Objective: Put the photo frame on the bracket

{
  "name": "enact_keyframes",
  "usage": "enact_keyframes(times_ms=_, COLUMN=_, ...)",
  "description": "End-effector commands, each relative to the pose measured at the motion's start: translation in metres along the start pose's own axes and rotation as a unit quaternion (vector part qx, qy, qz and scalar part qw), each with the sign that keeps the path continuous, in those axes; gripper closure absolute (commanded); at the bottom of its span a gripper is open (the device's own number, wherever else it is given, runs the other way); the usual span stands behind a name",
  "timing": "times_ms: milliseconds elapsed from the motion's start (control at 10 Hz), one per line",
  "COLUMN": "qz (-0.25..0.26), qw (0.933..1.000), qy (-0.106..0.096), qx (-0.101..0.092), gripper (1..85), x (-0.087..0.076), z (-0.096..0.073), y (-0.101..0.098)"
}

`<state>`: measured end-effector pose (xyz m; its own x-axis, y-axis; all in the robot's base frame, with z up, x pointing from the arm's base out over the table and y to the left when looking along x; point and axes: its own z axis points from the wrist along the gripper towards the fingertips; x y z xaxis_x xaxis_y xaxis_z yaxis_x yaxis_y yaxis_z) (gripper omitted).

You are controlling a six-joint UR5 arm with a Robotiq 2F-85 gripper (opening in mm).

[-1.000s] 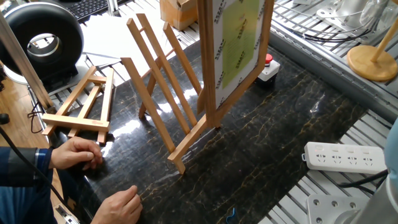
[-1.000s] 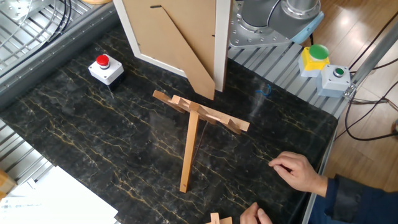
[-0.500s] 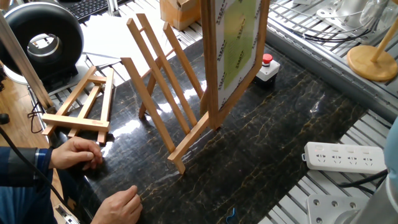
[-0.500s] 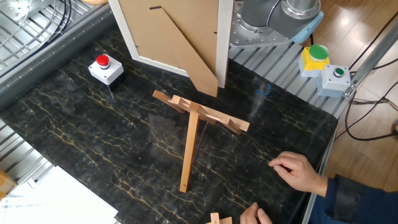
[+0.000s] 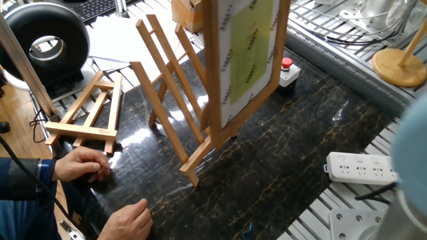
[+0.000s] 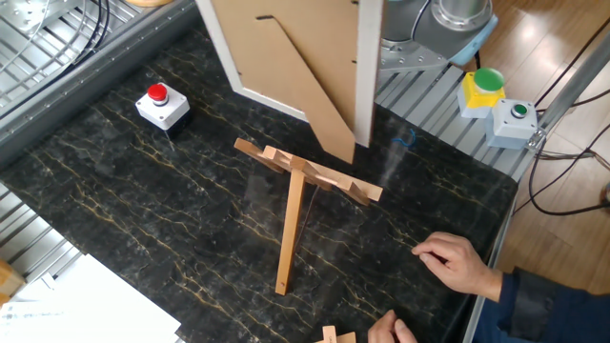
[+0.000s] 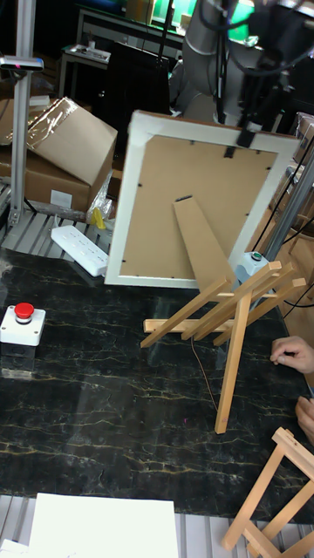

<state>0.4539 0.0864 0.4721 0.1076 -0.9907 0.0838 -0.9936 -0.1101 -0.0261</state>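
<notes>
The photo frame (image 5: 248, 57) hangs upright with its yellow-green panel facing the camera. Its brown back with a fold-out stand shows in the other fixed view (image 6: 295, 71) and in the tall view (image 7: 196, 209). My gripper (image 7: 237, 142) is shut on the frame's top edge. The bracket (image 5: 175, 100), a pale easel with three long slats, stands just left of the frame. The frame's lower corner is close above the bracket's ledge bar (image 5: 208, 150); I cannot tell whether they touch. From above, the bracket (image 6: 303, 183) sits just below the frame's bottom edge.
A smaller A-shaped easel (image 5: 90, 113) lies flat at the left. A person's hands (image 5: 83, 163) rest near it. A red button box (image 5: 287, 72) stands behind the frame, a white power strip (image 5: 363, 168) lies at the right, and cardboard boxes (image 7: 61, 148) are behind the table.
The frame has shifted sideways toward the bracket's slats, left in one fixed view and right in the other. The bracket and the hands have not moved.
</notes>
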Motion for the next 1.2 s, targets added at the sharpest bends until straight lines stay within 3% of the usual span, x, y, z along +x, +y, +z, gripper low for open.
enact_keyframes(times_ms=0, qz=0.019, qw=0.9998, qy=0.005, qx=-0.003, gripper=84.7, x=-0.026, z=-0.003, y=-0.007)
enact_keyframes(times_ms=400, qz=0.013, qw=0.9999, qy=0.002, qx=0.009, gripper=84.7, x=-0.053, z=0.01, y=-0.024)
enact_keyframes(times_ms=800, qz=0.0, qw=0.9996, qy=0.02, qx=0.018, gripper=84.7, x=-0.053, z=0.012, y=-0.035)
enact_keyframes(times_ms=1100, qz=0.002, qw=0.9996, qy=0.012, qx=0.025, gripper=84.7, x=-0.066, z=0.018, y=-0.04)
